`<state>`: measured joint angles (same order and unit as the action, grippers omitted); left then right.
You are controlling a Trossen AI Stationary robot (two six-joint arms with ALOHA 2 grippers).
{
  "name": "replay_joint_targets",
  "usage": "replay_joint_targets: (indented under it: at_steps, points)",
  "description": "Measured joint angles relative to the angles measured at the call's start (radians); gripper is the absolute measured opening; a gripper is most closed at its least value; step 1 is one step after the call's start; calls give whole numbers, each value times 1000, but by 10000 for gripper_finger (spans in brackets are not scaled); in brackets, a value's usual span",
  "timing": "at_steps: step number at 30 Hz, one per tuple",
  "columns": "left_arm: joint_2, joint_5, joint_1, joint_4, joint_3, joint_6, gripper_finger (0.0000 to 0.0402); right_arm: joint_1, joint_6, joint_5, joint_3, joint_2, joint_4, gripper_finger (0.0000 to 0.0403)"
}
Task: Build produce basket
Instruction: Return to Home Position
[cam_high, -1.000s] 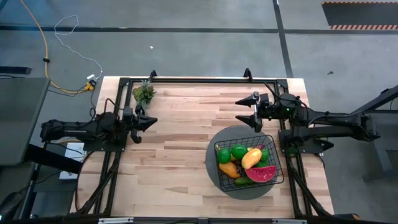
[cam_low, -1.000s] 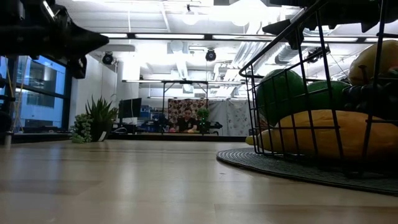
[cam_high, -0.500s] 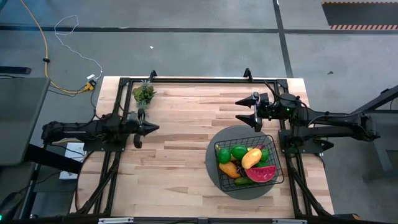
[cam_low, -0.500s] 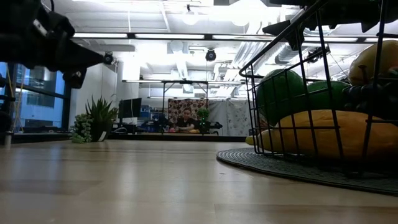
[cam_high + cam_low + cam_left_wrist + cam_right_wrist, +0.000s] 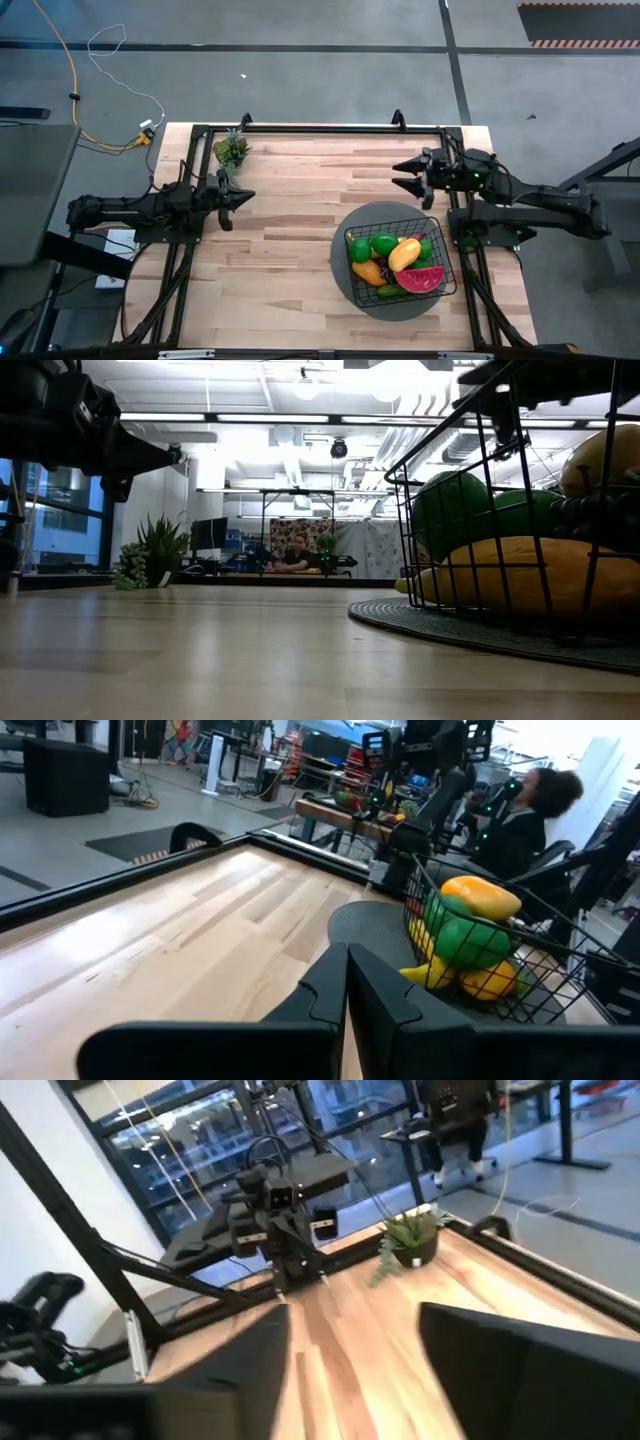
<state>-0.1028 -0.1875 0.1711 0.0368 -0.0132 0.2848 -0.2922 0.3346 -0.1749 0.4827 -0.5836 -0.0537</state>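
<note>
The black wire basket stands on a round grey mat at the near right of the table. Produce fills it: green limes, an orange-yellow mango and a red watermelon slice. The left wrist view also shows the basket. My left gripper hovers shut at the table's left side, pointing level toward the right, far from the basket. My right gripper hovers beyond the basket's far side, pointing left, open with nothing between its fingers.
A small potted plant stands at the far left corner. A black frame rail runs round the table's edges. Bare wood lies between the arms and left of the mat. A person sits in the room beyond.
My right gripper has drawn back toward the table's right edge, and the gap between its fingers has narrowed; nothing is between them. My left gripper has sunk a little and tipped toward level, staying shut. The basket and produce have not moved.
</note>
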Motion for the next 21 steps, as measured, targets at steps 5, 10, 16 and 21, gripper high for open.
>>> replay_joint_targets:
  at_steps: [5,10,16,21]
  points:
    - [0,0,0,0,0,0,3,-18,-29,-2,-45,171,101,66]
    - [0,0,0,0,0,0,3,-3,-15,-37,-121,310,108,22]
    - [0,0,0,0,0,0,3,80,5,-27,-240,380,5,5]
    - [0,1,0,0,0,0,3,161,24,31,-324,434,-61,2]
